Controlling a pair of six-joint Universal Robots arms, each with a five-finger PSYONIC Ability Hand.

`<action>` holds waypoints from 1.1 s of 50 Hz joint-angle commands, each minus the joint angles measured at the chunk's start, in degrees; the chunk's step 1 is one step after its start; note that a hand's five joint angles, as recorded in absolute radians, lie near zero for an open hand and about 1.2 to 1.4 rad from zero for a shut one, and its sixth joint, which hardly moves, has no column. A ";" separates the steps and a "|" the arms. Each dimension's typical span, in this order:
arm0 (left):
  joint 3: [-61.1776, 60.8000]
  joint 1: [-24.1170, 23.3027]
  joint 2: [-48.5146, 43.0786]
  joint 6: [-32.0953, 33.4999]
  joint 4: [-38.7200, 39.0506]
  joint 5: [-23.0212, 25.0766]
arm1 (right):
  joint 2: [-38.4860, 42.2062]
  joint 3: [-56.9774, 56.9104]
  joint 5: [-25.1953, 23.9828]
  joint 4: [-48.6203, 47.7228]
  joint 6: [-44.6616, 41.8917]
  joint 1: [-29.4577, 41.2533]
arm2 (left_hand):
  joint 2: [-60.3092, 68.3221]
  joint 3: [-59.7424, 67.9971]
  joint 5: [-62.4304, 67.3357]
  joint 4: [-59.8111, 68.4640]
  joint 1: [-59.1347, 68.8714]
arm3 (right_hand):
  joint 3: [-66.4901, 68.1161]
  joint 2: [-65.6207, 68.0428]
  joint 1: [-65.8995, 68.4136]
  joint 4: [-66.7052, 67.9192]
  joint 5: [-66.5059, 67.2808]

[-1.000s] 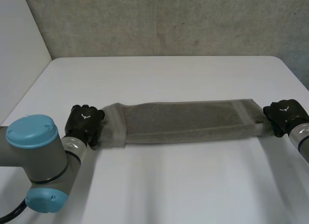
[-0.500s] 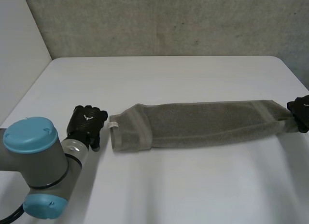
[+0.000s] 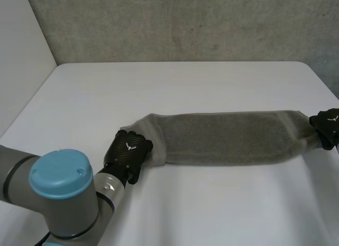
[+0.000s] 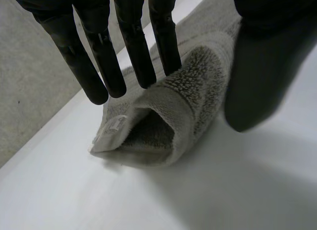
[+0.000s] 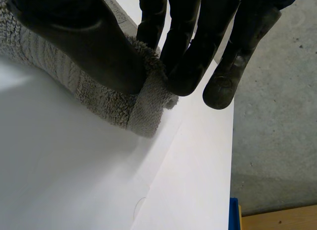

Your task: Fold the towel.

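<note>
The grey towel (image 3: 228,137) lies on the white worktop (image 3: 175,87) as one long strip, already doubled lengthwise, and it sits further toward the robot's right than it did a second ago. The right hand (image 3: 327,126) has drawn it that way. It is now near the worktop's right edge and still pinches the towel's far end between thumb and fingers (image 5: 188,51).

A second ago the left hand (image 3: 128,153) gripped the other end. Half a second ago it had let go and stood apart from the cloth. Now it has come back in and hovers at the left end's near corner. Its fingers (image 4: 136,56) are straight and spread, with the thumb held wide. The open mouth of the folded end and its small label (image 4: 115,126) lie below, between thumb and fingers. Nothing is gripped there; whether the fingertips brush the cloth I cannot tell.

My reading is that the pull straightened and recentred the strip, and the left hand is lining up a fresh grasp on its end. The lengthwise fold looks done; the crosswise fold, end to end, is not yet begun. The layers gape at the left end, so a grasp there should take both together.
</note>
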 commanded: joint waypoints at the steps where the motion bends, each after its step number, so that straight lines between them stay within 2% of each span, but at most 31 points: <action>1: 1.80 0.84 -2.35 0.02 0.92 -0.06 | -0.06 0.08 -0.01 0.00 -0.02 0.01 | 19.91 19.78 10.08 19.35 19.55 | 3.34 6.55 4.16 3.71 3.70; 2: 1.80 1.19 -2.26 0.02 1.36 -0.06 | -0.06 -0.01 -0.01 0.00 -0.02 -0.08 | 30.54 30.41 20.72 29.98 30.18 | 3.34 6.55 4.16 3.71 3.70; 18: -2.94 7.69 0.81 0.02 2.42 0.20 | 0.12 -1.33 -0.01 -0.09 -0.02 -0.87 | 30.65 30.52 20.83 30.09 30.29 | 3.34 6.55 4.16 3.71 3.70; 30: -5.15 6.64 4.15 0.02 2.42 0.38 | -0.05 -2.47 -0.53 0.09 -0.90 -0.96 | 30.00 29.87 20.18 29.44 29.64 | 3.34 6.55 4.16 3.71 3.70; 32: -5.41 5.16 5.38 0.02 2.16 0.38 | -0.06 -2.64 -0.62 0.17 -0.99 -1.04 | -5.30 -5.43 -15.13 -5.86 -5.66 | 3.34 6.55 4.16 3.71 3.70; 33: -5.41 5.15 5.38 0.02 2.15 0.38 | -0.23 -2.82 -0.97 0.61 -1.16 -1.22 | -5.49 -5.62 -15.32 -6.05 -5.85 | 3.34 6.55 4.16 3.71 3.70; 34: -5.41 4.45 5.91 0.02 2.07 0.29 | -0.23 -2.82 -0.98 0.61 -1.17 -1.22 | -17.81 -17.95 -27.64 -18.38 -18.18 | 3.34 6.55 4.16 3.71 3.70; 35: -5.41 4.01 6.52 0.02 1.98 0.29 | -0.49 -3.08 -1.15 1.40 -1.60 -1.39 | -23.10 -23.23 -32.93 -23.66 -23.46 | 3.34 6.55 4.16 3.71 3.70; 36: -5.41 4.01 6.53 0.02 1.98 0.29 | -0.49 -3.09 -1.15 1.40 -1.61 -1.40 | -23.15 -23.29 -32.98 -23.72 -23.52 | 3.34 6.55 4.16 3.71 3.70; 38: -5.50 3.92 8.27 0.02 1.80 0.20 | -1.28 -4.22 -1.50 3.68 -3.27 -3.67 | -31.19 -31.32 -41.02 -31.75 -31.55 | 3.34 6.55 4.16 3.71 3.70; 43: -6.02 4.71 10.91 0.02 1.80 0.29 | -1.99 -7.03 -4.04 7.11 -5.55 -7.63 | -32.91 -33.04 -42.73 -33.47 -33.27 | 3.34 6.55 4.16 3.71 3.70; 48: -5.68 7.16 13.73 0.02 2.07 0.47 | -3.04 -11.16 -5.63 11.06 -6.61 -7.81 | -33.25 -33.38 -43.07 -33.81 -33.61 | 3.34 6.55 4.16 3.71 3.70; 52: -4.80 9.98 14.79 -0.24 2.15 0.64 | -4.10 -14.07 -5.55 14.06 -5.91 -6.23 | -33.25 -33.38 -43.07 -33.81 -33.61 | 3.34 6.55 4.16 3.71 3.70; 54: -3.31 11.12 15.23 -0.41 2.24 0.56 | -5.93 -15.91 -5.46 15.46 -4.34 -0.72 | -33.58 -33.71 -43.41 -34.14 -33.94 | 3.34 6.55 4.16 3.71 3.70; 55: -3.30 11.13 15.23 -0.42 2.24 0.56 | -5.94 -15.92 -5.46 15.47 -4.33 -0.69 | -33.58 -33.72 -43.41 -34.15 -33.94 | 3.34 6.55 4.16 3.71 3.70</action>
